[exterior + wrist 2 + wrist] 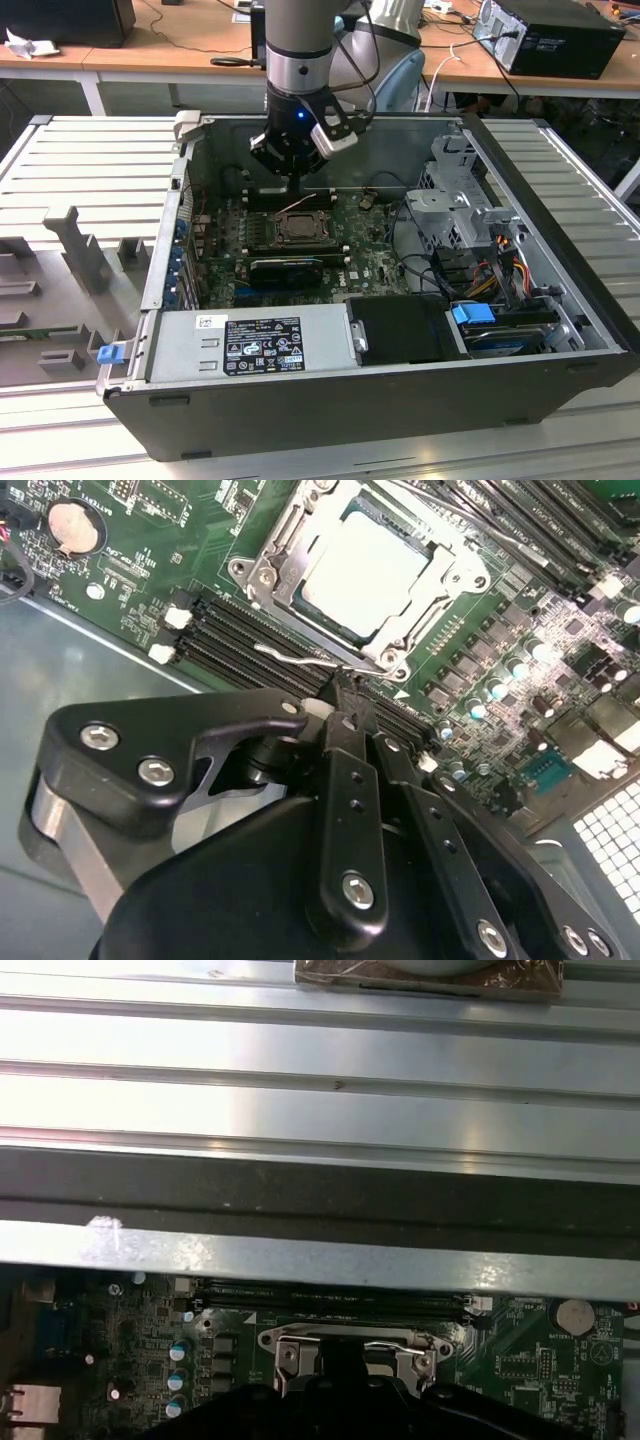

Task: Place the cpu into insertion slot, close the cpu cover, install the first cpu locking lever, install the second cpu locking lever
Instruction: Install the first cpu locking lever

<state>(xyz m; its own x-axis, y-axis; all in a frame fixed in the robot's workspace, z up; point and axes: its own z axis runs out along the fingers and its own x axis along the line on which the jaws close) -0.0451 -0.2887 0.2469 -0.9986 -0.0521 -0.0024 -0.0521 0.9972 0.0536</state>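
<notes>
While the gripper (343, 692), jaws together, hangs with its tip at the lever (290, 658), the cpu (365, 570) lies in the slot (262, 577) under the closed cover (445, 565); if the tip slips off, the sprung lever may snap back unlatched.

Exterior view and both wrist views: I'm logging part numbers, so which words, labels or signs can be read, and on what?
Black label on the power supply: print too small to read.
White sticker beside it: unreadable.
Motherboard, white markings in the second wrist view: blurred, unreadable.
Nothing can be quoted.
</notes>
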